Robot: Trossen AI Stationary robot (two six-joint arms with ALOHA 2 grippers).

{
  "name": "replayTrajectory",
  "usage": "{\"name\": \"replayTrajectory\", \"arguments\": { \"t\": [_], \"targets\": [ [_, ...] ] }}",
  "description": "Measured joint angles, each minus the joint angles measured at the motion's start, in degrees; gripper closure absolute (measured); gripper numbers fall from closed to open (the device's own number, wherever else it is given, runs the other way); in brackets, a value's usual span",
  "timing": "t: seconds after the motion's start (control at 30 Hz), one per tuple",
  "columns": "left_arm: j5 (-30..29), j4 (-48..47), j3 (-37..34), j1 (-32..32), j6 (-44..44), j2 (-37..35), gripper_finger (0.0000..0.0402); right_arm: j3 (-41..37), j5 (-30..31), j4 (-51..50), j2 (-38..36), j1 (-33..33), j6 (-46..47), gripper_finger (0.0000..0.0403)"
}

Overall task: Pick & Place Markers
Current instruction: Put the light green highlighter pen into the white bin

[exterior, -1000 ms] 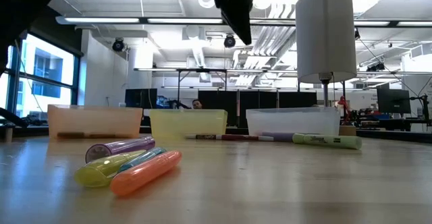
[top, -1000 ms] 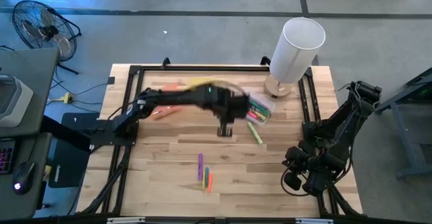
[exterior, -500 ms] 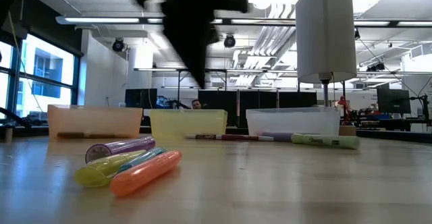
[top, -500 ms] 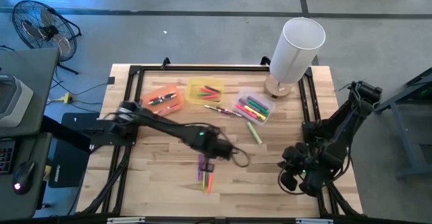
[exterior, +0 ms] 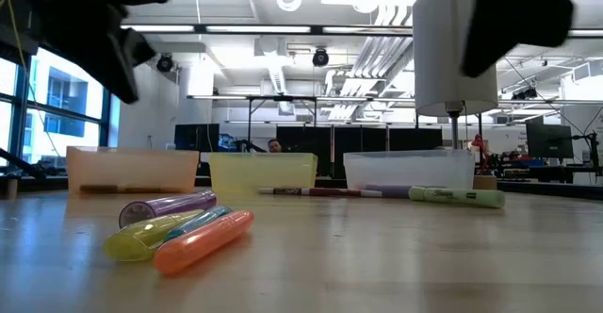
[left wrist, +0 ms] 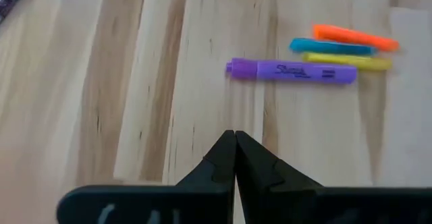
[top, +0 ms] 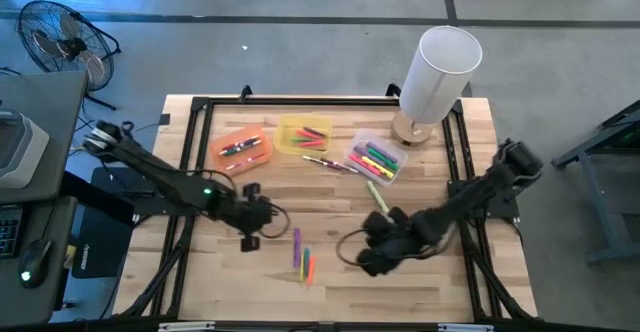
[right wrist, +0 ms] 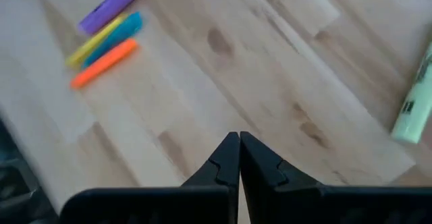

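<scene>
Four loose markers lie flat together near the table's near middle: purple [top: 297,243] [left wrist: 290,71] [right wrist: 115,3], yellow, teal, and orange [top: 310,268] [right wrist: 104,63] [exterior: 203,240]. A pale green highlighter [top: 379,197] [right wrist: 413,106] and a thin pen [top: 330,164] lie near the clear bin. Other markers lie inside the bins. My left gripper [top: 249,238] [left wrist: 235,135] is shut above bare wood, left of the purple marker. My right gripper [top: 368,260] [right wrist: 239,137] is shut too, hovering right of the group.
The orange bin [top: 243,148], yellow bin [top: 305,135] and clear bin [top: 374,159] stand in a row at the far side. A white-shaded lamp [top: 435,72] stands at the far right corner. A black frame [top: 190,162] runs along the table's edges.
My left arm has swung from near the clear bin toward the near edge and then left, passing over the loose markers to stop left of them. My right arm has moved from the table's right edge toward the middle, up to the markers' right side. The markers have not moved.
</scene>
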Motion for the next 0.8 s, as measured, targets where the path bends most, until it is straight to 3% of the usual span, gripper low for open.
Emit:
{"name": "replayTrajectory", "arguments": {
  "t": [0.23,0.4,0.57,0.8],
  "targets": [
    [-2.2,-0.1,-5.8,-3.9,-1.2,-11.8,0.0402,19.3,-3.5,-14.9,14.3,-3.7,5.3,0.0403],
    [-4.1,-0.8,-6.1,-6.6,-0.7,-15.7,0.0401,27.7,-4.2,-29.8,20.6,-4.4,16.4,0.0403],
    [-4.9,-1.0,-6.1,-8.5,-0.7,-16.9,0.0401,25.5,-4.3,-40.0,21.4,-7.1,26.9,0.0402],
    [-4.0,-2.1,-6.1,-9.1,-1.2,-16.7,0.0401,16.1,-7.5,-36.1,20.9,-12.6,19.5,0.0359]
  ]
}}
